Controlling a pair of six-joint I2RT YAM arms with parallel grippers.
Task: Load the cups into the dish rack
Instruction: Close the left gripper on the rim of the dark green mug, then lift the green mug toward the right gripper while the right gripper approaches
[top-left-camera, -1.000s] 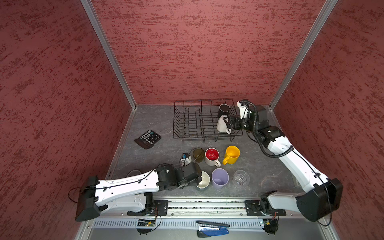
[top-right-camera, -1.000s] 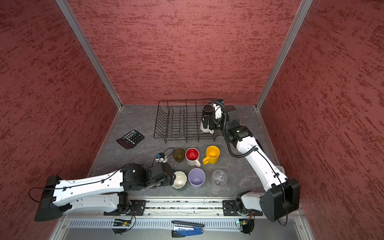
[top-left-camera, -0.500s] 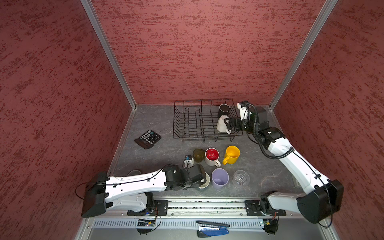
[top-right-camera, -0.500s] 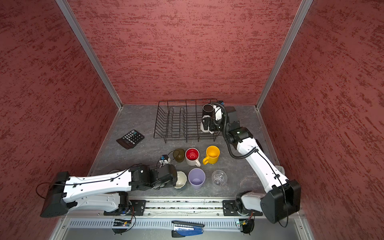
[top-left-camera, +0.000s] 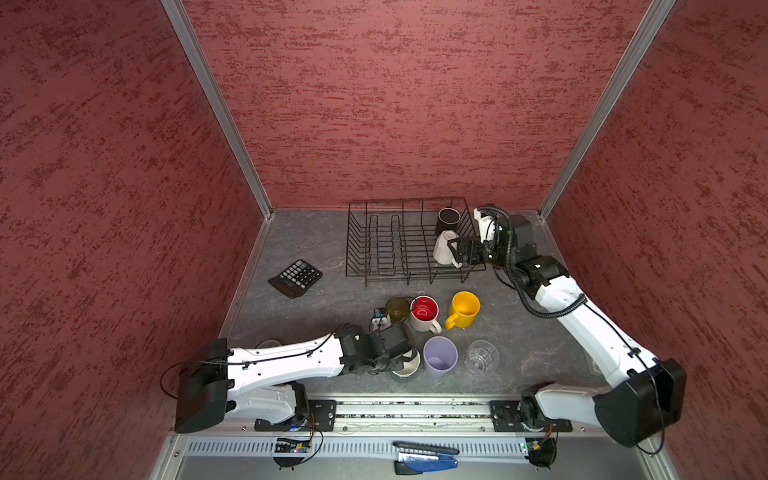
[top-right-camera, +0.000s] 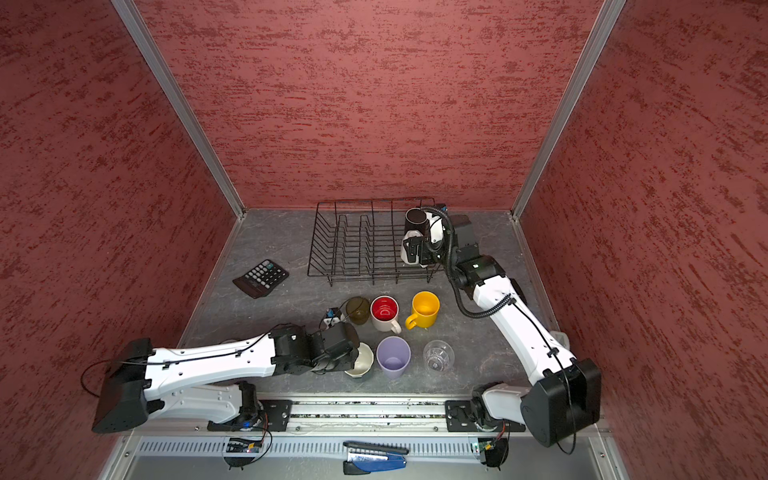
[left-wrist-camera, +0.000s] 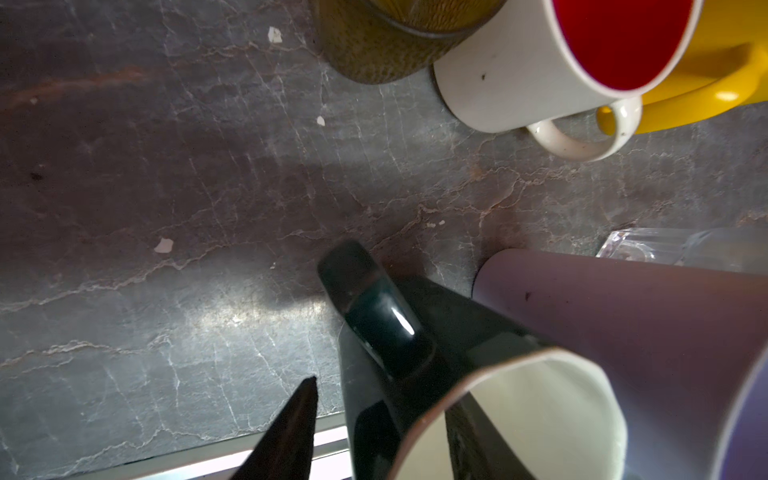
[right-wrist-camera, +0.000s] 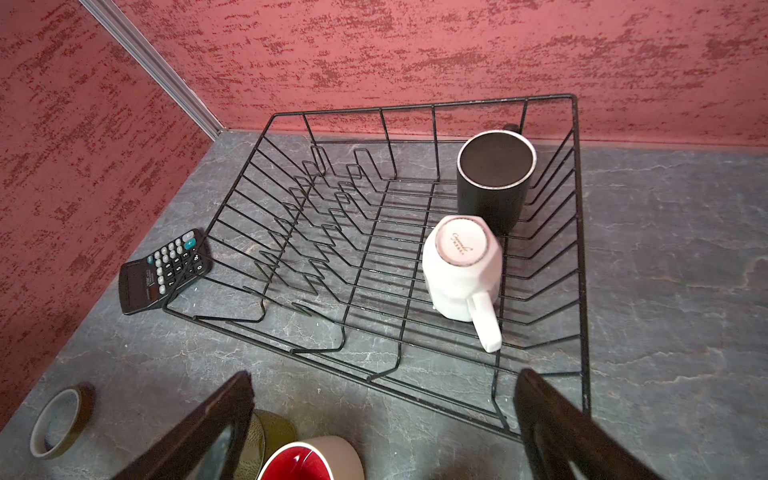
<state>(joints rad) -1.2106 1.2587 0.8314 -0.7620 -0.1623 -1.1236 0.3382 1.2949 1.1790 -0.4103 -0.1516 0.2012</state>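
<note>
Left wrist view: your left gripper (left-wrist-camera: 388, 388) straddling teal mug (left-wrist-camera: 519, 415) wall, jaws spread, not pinching. Your right gripper (right-wrist-camera: 386, 376) hovering spread over dish rack (right-wrist-camera: 432, 106) edge.

The left gripper (left-wrist-camera: 382, 399) reaches farther over the teal mug (top-right-camera: 361, 362) — jaws narrower now, straddling its wall beside the handle — while the left arm (top-left-camera: 286, 361), stretched lower, swings its black elbow rightward in both top views.
</note>
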